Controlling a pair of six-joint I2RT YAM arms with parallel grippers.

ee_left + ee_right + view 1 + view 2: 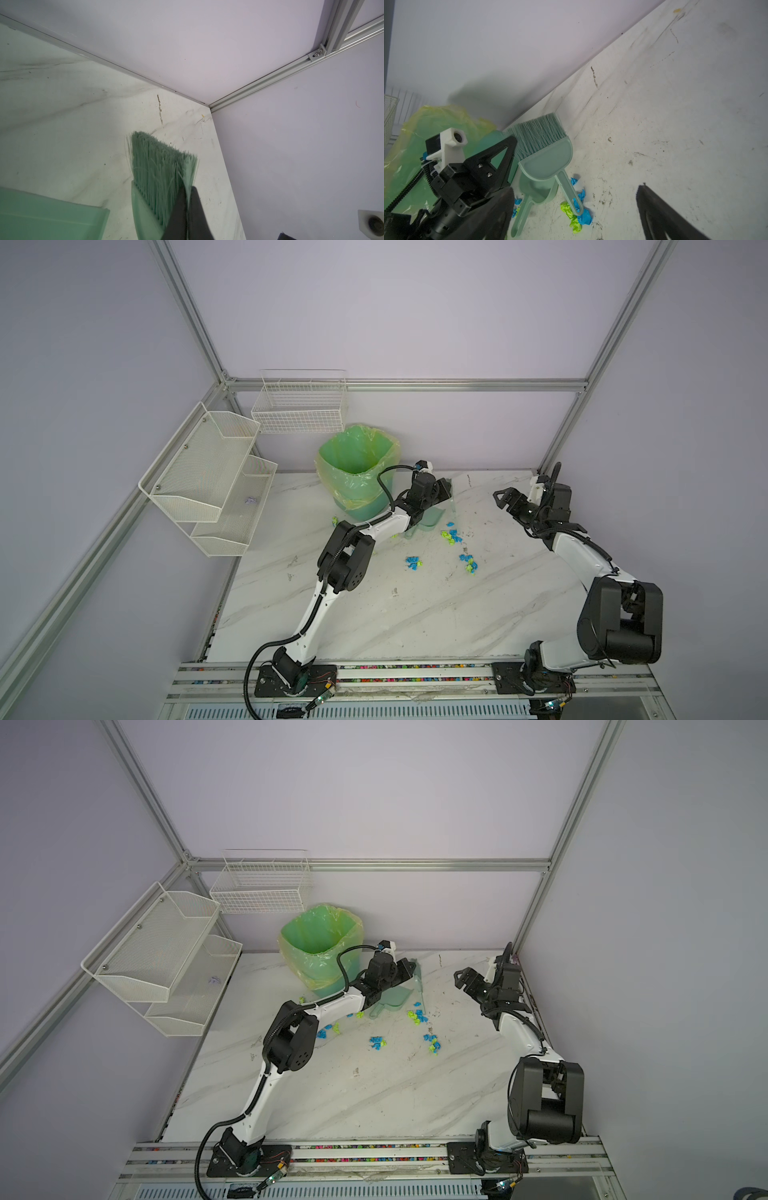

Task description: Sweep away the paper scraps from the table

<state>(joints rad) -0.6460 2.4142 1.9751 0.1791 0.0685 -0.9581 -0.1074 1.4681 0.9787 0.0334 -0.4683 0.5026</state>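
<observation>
Blue and lime-green paper scraps [451, 537] [417, 1016] lie in small clumps on the white marble table [415, 614] [374, 1102], with most of them around the middle. My left gripper [444, 489] [409, 967] [190, 188] is shut on the edge bristles of a pale green brush [160, 170] [548, 158]. The brush handle points down at scraps [579, 216]. A green dustpan [428, 520] [535, 191] lies beside it. My right gripper [500, 497] [461, 977] [575, 187] hangs open to the right, holding nothing.
A bin with a green liner [357, 464] [320, 944] stands at the back, just left of the left gripper. White mesh shelves [216, 472] and a wire basket [299, 406] hang on the left and back walls. Aluminium rails [415, 672] edge the table.
</observation>
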